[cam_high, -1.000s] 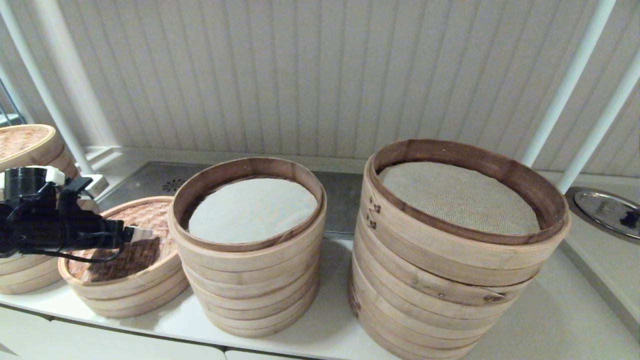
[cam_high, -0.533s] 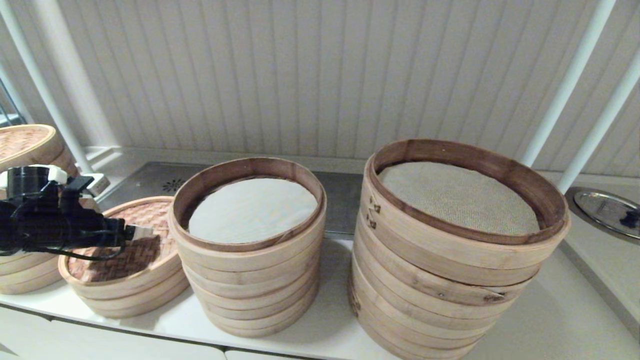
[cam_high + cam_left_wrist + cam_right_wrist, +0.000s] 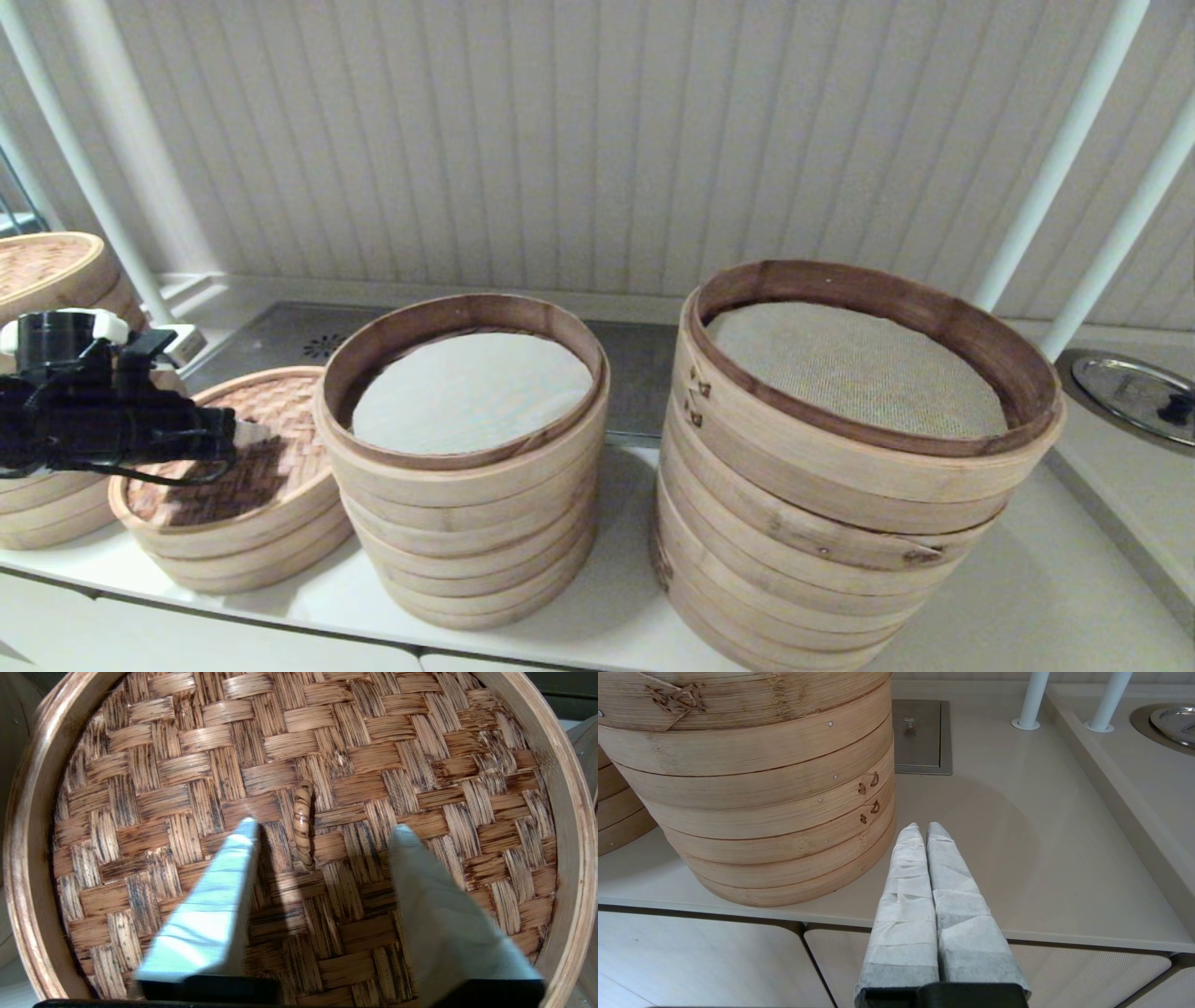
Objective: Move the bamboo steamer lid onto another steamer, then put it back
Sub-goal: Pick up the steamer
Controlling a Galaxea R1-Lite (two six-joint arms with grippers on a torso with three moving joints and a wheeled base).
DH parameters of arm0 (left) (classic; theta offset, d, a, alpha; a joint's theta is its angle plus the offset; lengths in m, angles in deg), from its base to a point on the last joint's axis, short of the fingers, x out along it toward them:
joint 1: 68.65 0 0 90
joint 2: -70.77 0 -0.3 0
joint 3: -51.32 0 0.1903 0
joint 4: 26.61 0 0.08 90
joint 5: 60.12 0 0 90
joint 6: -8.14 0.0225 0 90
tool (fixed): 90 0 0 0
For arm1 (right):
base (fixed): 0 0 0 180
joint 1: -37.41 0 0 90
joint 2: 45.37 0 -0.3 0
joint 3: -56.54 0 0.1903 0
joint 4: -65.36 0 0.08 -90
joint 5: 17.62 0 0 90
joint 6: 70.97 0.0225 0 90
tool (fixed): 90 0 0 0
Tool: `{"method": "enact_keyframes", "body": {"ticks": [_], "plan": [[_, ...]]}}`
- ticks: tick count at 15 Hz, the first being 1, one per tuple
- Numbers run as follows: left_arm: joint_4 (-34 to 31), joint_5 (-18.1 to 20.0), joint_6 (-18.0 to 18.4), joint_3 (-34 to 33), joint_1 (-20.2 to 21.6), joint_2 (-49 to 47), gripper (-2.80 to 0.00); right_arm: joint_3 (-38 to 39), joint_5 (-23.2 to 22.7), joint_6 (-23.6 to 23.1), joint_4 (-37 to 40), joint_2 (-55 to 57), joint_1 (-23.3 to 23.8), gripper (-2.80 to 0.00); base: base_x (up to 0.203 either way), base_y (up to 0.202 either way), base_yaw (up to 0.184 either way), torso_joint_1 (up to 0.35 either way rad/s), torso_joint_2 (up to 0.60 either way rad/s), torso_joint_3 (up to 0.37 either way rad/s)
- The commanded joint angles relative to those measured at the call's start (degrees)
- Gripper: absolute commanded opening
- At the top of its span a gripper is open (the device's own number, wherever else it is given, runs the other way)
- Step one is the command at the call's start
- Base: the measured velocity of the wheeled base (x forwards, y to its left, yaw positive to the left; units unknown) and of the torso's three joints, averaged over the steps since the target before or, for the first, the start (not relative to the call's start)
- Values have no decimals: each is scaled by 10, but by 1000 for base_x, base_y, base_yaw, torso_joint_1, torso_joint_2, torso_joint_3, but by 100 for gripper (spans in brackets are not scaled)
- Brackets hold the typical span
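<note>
From the head camera, the left claw (image 3: 245,435) hangs over the bamboo steamer lid (image 3: 271,457), which sits on a low steamer at the counter's (image 3: 1027,597) left end, beside the tall stack (image 3: 464,485) holding a white liner (image 3: 471,390); the wider stack (image 3: 840,523) holds a beige cloth (image 3: 854,369). No open shallow steamer shows here, so where the lid must go cannot be told. In the left wrist camera, the left claw (image 3: 322,830) is spread, its fingers (image 3: 224,877) on either side of the small loop handle (image 3: 303,823) without gripping it. To do this well, I would judge it should descend centred, then close squarely across the loop before lifting straight up. In the right wrist camera, the right claw (image 3: 921,828) is clenched on nothing, parked low beside the wider stack (image 3: 752,788).
</note>
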Motion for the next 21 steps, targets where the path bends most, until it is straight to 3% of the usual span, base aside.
{"method": "enact_keyframes", "body": {"ticks": [1,21], "plan": [[2,1,-2,-1,-2,4,-280,2,0,0,0,0,0,-280,0,0,0,0,0,0],[21,-3,-22,1,-14,25,-280,2,0,0,0,0,0,-280,0,0,0,0,0,0]]}}
